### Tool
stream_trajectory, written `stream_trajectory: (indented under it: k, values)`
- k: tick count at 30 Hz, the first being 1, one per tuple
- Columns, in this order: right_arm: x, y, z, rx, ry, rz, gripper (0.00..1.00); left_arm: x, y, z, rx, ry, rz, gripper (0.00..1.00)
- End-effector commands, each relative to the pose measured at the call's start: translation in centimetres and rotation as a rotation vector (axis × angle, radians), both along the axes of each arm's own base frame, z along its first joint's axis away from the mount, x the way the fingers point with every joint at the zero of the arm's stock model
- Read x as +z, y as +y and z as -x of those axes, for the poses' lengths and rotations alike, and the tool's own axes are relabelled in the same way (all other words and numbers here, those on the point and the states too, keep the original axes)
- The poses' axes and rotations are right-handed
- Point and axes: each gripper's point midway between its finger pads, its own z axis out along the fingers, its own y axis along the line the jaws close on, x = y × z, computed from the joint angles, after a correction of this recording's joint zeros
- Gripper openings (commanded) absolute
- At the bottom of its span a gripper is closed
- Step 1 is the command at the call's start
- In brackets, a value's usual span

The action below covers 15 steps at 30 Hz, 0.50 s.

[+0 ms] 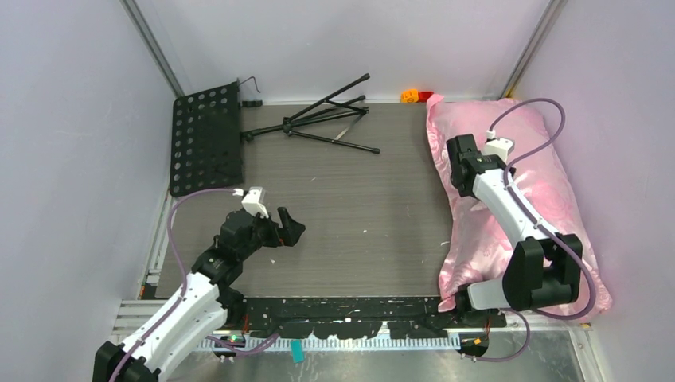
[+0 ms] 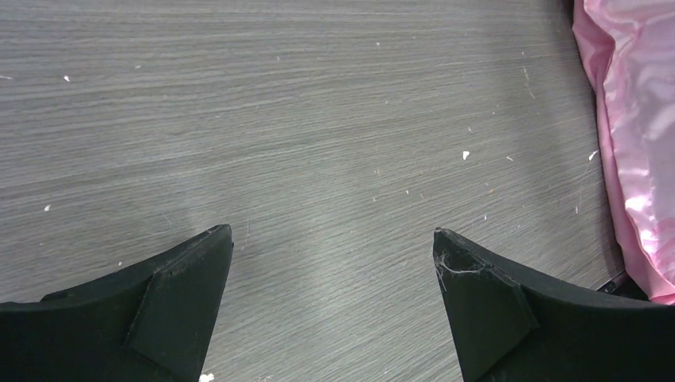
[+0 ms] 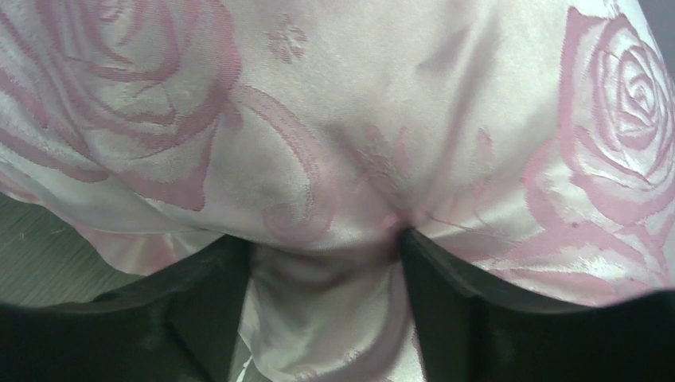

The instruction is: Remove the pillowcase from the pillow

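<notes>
The pink satin pillowcase (image 1: 549, 183) with a rose pattern lies full and plump along the table's right side. The white pillow is hidden inside it. My right gripper (image 1: 459, 179) is down on the pillowcase's left edge about midway along its length. In the right wrist view its jaws (image 3: 326, 247) stand part way closed, with a thick bunch of the pink fabric (image 3: 358, 119) pinched between them. My left gripper (image 1: 290, 227) is open and empty, low over the bare table at the near left. Its view (image 2: 333, 231) shows the pillowcase's edge (image 2: 637, 119) at the far right.
A black perforated music-stand plate (image 1: 207, 139) lies at the far left, with a folded black tripod (image 1: 326, 119) beside it. Small orange and red objects (image 1: 410, 95) sit at the back wall. Walls close in the left, back and right sides.
</notes>
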Motion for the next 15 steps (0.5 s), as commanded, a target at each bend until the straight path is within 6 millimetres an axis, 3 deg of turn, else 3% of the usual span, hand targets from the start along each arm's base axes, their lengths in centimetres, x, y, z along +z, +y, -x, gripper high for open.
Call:
stream_trajectory:
  k: [1, 2, 3, 7, 12, 15]
  values:
    - [1.2, -0.2, 0.0, -0.067, -0.148, -0.024, 0.51, 2.0, -0.2, -0.6, -0.002, -0.083, 0.022, 1.00]
    - [1.9, 0.3, -0.3, -0.041, -0.190, -0.058, 0.22, 2.0, -0.2, -0.6, -0.004, -0.084, 0.024, 1.00]
    - [2.7, 0.5, -0.4, -0.021, -0.220, -0.073, 0.03, 2.0, -0.3, -0.5, -0.010, -0.085, 0.026, 0.99]
    - [8.0, 2.6, -1.6, 0.075, -0.393, -0.203, 0.00, 2.1, -0.3, -0.4, -0.016, -0.089, 0.024, 0.99]
    - [15.7, 12.5, -5.3, 0.394, -0.609, -0.656, 0.00, 2.0, -0.5, -0.4, -0.027, -0.097, 0.025, 0.97]
    - [21.0, 18.6, -6.3, 0.537, -0.719, -0.831, 0.00, 2.0, -0.4, -0.3, -0.029, -0.103, 0.025, 0.97]
